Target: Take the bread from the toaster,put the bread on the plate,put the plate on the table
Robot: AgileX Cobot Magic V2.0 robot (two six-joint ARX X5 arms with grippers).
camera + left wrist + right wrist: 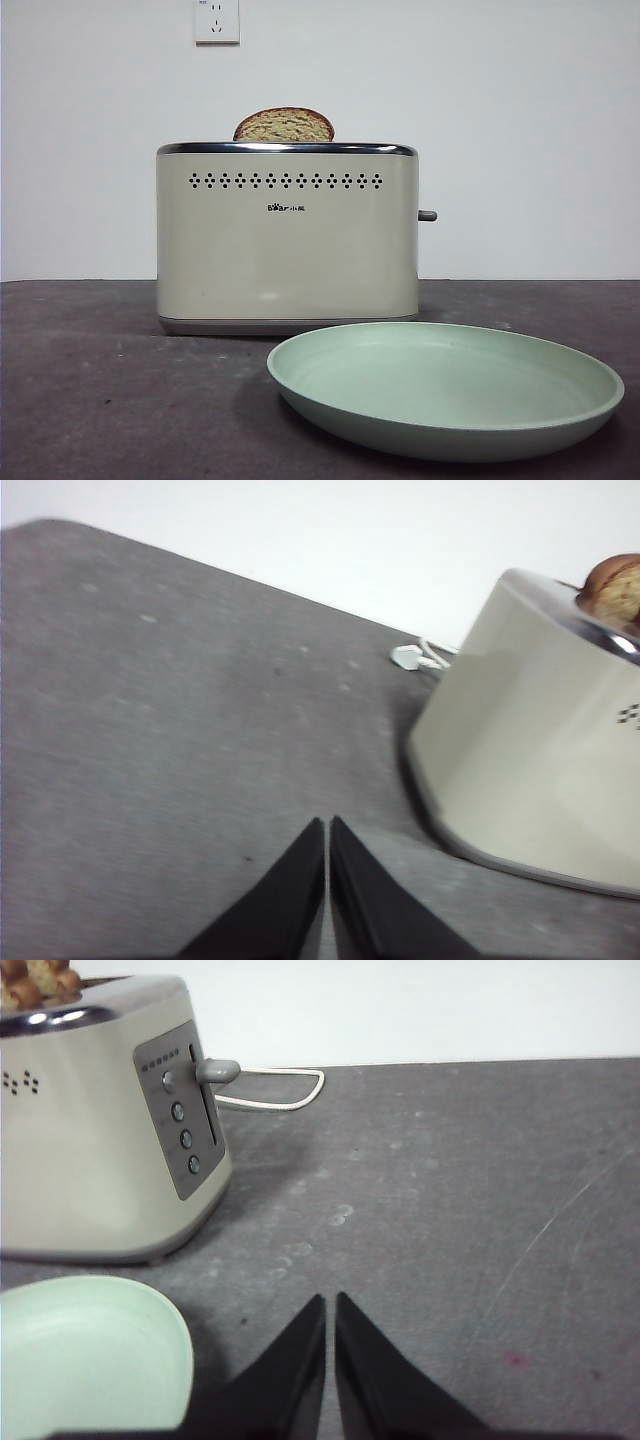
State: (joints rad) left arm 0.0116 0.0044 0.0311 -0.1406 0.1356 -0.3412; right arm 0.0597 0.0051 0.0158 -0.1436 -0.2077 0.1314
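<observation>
The cream toaster (287, 240) stands on the dark table (100, 400). A slice of bread (284, 124) sits in its slot, with only the rounded brown-crusted top showing. The mint-green plate (445, 385) lies empty on the table, in front of the toaster and to the right. My left gripper (327, 825) is shut and empty over bare table, beside the toaster's (540, 750) plain end. My right gripper (330, 1300) is shut and empty next to the plate's rim (80, 1350), near the toaster's lever end (215, 1068). Neither gripper shows in the front view.
A white power cable (280, 1095) loops on the table behind the toaster, with its plug (415, 658) lying at the far side. A wall socket (217, 20) is high on the white wall behind.
</observation>
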